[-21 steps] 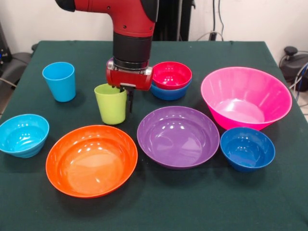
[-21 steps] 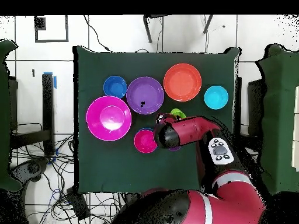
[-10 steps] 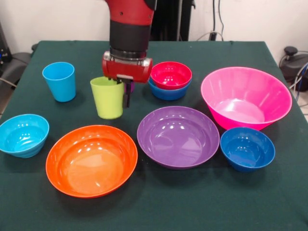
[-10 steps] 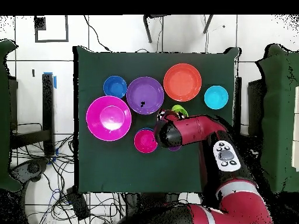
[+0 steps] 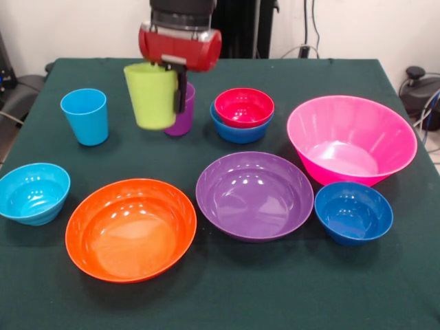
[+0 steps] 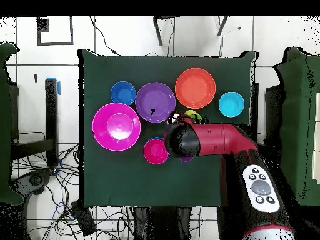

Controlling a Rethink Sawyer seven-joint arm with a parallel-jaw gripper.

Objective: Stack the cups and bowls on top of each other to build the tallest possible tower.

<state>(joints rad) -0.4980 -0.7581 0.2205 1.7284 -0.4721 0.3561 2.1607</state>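
Observation:
My gripper (image 5: 171, 100) is shut on the rim of the lime green cup (image 5: 151, 97), one black finger (image 5: 181, 91) outside its wall, and holds it upright above the table. Behind it stands the purple cup (image 5: 183, 117). The light blue cup (image 5: 85, 115) is at the left. To the right, a red bowl (image 5: 244, 106) sits nested in a blue bowl (image 5: 240, 133). In the overhead view the arm hides most of the green cup (image 6: 192, 114), beside the red bowl (image 6: 155, 151).
A big pink bowl (image 5: 350, 141) stands at the right with a dark blue bowl (image 5: 353, 212) in front of it. Wide purple (image 5: 254, 194) and orange (image 5: 130, 229) bowls fill the front middle. A cyan bowl (image 5: 33, 192) sits at the left edge.
The gripper has risen with the lime green cup, lifting it off the table. The purple cup behind it now shows.

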